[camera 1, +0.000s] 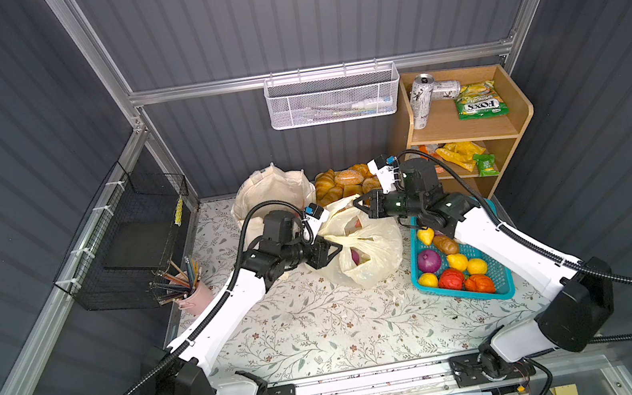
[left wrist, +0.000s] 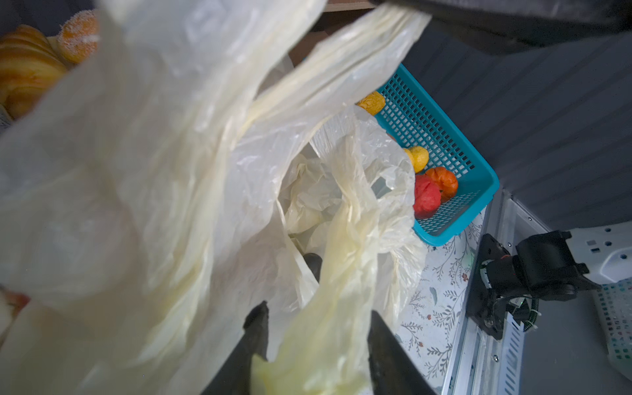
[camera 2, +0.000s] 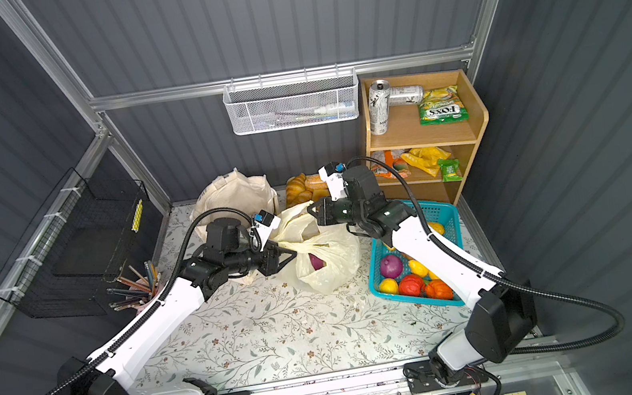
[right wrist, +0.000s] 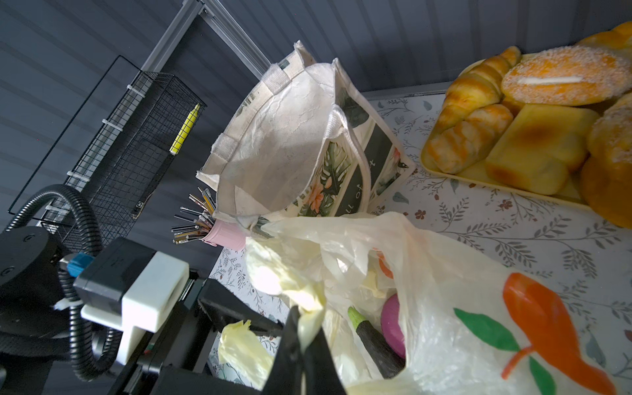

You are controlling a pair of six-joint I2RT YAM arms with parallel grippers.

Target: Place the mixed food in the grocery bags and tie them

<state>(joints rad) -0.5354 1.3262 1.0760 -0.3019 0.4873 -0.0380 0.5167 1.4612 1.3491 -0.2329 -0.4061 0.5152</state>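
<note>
Plastic bag: I see the plastic bag (camera 1: pixel 372 253) standing mid-table on the floral table (camera 1: pixel 325 331). It sits between my two arms, with its mouth partly drawn together.
Left gripper: my left gripper (camera 1: pixel 335 248) sits at the bag's left side. A twisted handle runs from it to the bag.
Left fingers: in the left wrist view the fingers (left wrist: pixel 256 328) stand part-way apart with the bunched handle lying between them. I cannot tell whether they press on it.
Right gripper: my right gripper (camera 1: pixel 357 202) is at the bag's far rim, raised above the table.
Right fingers: in the right wrist view the fingers (right wrist: pixel 290 338) are closed tight, pinching a strand of the bag's other handle.
Bag contents: a purple onion (right wrist: pixel 391 325) and a dark eggplant (right wrist: pixel 372 338) lie inside, touching each other. The onion also shows through the mouth in a top view (camera 2: pixel 317 261).
Canvas tote: the canvas tote (camera 1: pixel 271 190) stands open at the back of the table. It is behind my left arm and just beside the plastic bag.
Turquoise basket: the turquoise basket (camera 1: pixel 502 277) is right of the bag, partly under my right arm. It holds toy produce (camera 1: pixel 451 278).
Bread tray: the bread tray (right wrist: pixel 478 178) sits at the back, between the tote and the wooden shelf (camera 1: pixel 520 111).
</note>
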